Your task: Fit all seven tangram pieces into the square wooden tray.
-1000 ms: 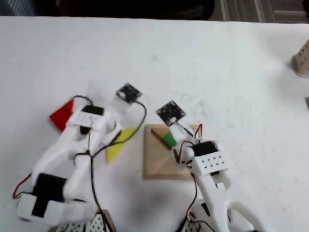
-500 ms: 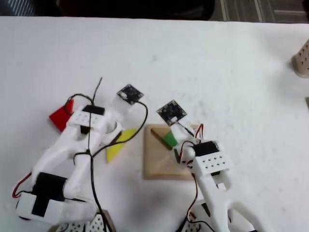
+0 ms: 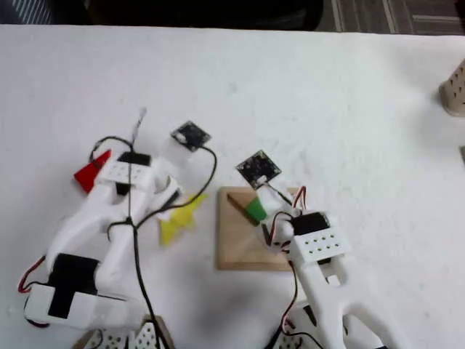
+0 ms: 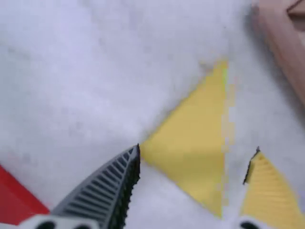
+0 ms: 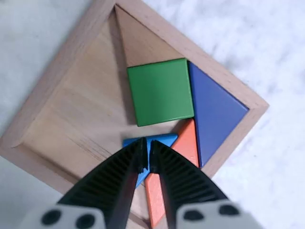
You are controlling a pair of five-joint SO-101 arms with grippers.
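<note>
TWO ARMS, ONE PIECE IN REACH: On the white table (image 3: 327,109) we see two white arms side by side near its near edge. The left gripper (image 4: 196,151) hangs low with its jaws spread wide. The right gripper (image 5: 147,144) stands over the tray, its black jaws drawn almost together and gripping nothing we can make out.

The square wooden tray (image 5: 71,109) sits close to the table's near edge, about midway along it, and is partly filled. The flat yellow triangle (image 4: 195,138) lies on the table just off the tray's left wall, between the left gripper's spread jaws. A flat red piece (image 3: 87,174) lies toward the table's left edge, partly under the left arm.

Inside the tray, a large dark blue triangle (image 5: 214,112) lies along one wall and a green square (image 5: 161,90) touches it. An orange piece (image 5: 188,143) lies beside both, and a small light blue triangle (image 5: 159,140) sits under the right gripper's tips.

The yellow triangle's long edge faces the yellow finger (image 4: 262,191). Its square corner meets the grey ribbed finger (image 4: 109,191). We judge the left arm far nearer, and a squeeze would catch the piece across its short width.
</note>
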